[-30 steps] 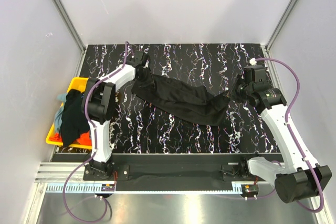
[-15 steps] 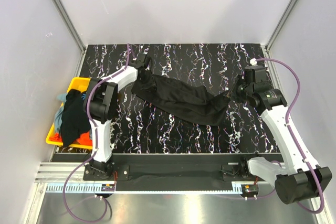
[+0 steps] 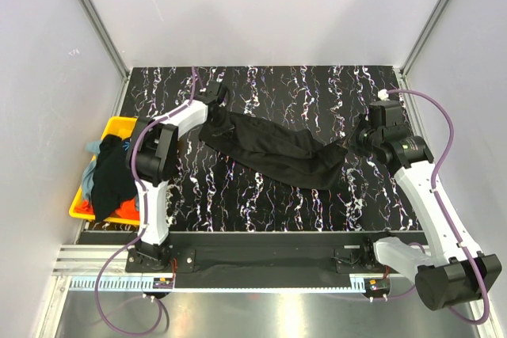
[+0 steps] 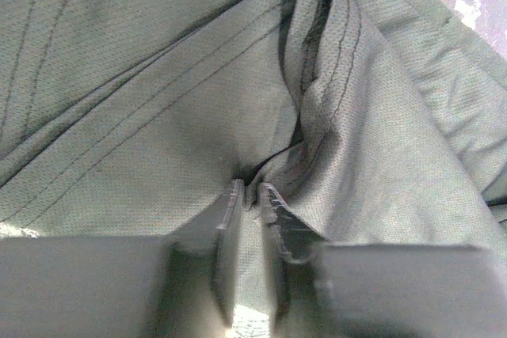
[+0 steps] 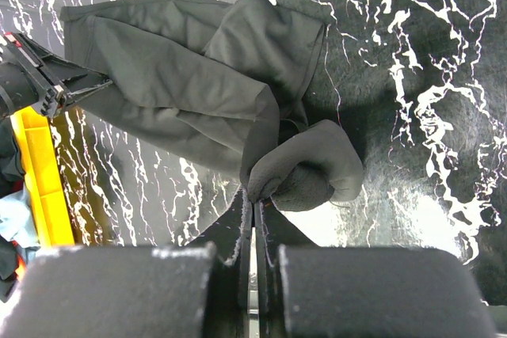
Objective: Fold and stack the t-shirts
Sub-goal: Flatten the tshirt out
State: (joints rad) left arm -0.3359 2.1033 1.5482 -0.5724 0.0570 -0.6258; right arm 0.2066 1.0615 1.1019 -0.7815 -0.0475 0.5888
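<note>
Jaws of the left gripper [image 4: 252, 192] and right gripper [image 5: 253, 202] each pinch 1 end of the black t-shirt [image 3: 277, 156], likely to stretch it flat.

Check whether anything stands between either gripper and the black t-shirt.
Nothing visible does: the left gripper pinches a fold of the black t-shirt at its left end; the right gripper grips its right end.

Matt fine-knit cloth t-shirt [image 4: 158, 77], glossy marbled table [image 3: 317, 85]
</note>
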